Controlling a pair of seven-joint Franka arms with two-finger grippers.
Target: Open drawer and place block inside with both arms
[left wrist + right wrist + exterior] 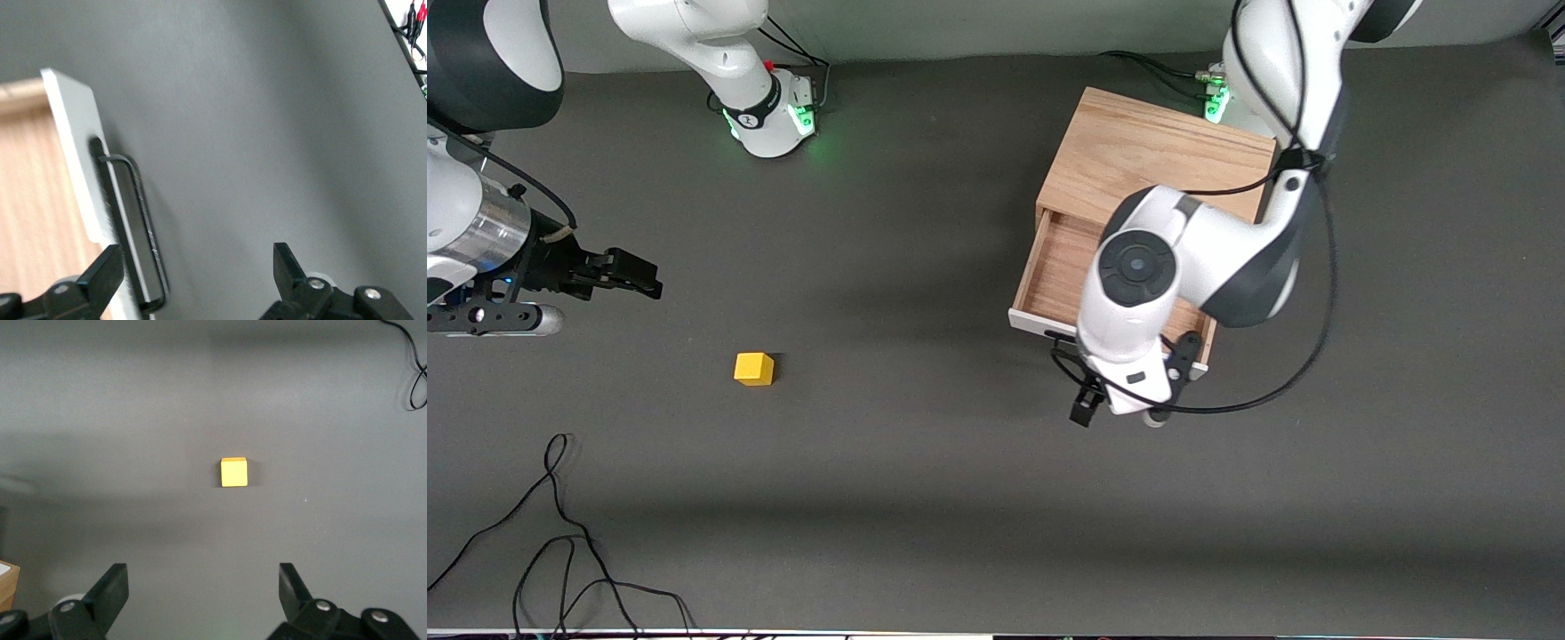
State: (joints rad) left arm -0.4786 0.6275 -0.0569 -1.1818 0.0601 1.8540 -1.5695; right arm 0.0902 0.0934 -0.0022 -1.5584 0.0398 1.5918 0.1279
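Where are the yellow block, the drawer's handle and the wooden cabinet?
block (pixel 753 369), front view, its top face.
handle (pixel 143 227), left wrist view, middle of the black bar.
cabinet (pixel 1156 156), front view, its top board.

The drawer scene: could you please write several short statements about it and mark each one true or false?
1. The drawer is pulled out of its cabinet. True.
2. The block lies inside the drawer. False: it sits on the table, toward the right arm's end, apart from the drawer.
3. The right gripper holds the block. False: its fingers are open and empty, up over the table, and the block lies untouched.
4. The left gripper is open at the drawer's handle. True: its fingers stand spread, with the black bar near one of them.
5. The drawer's front panel is black. False: the panel is white; only the handle is black.
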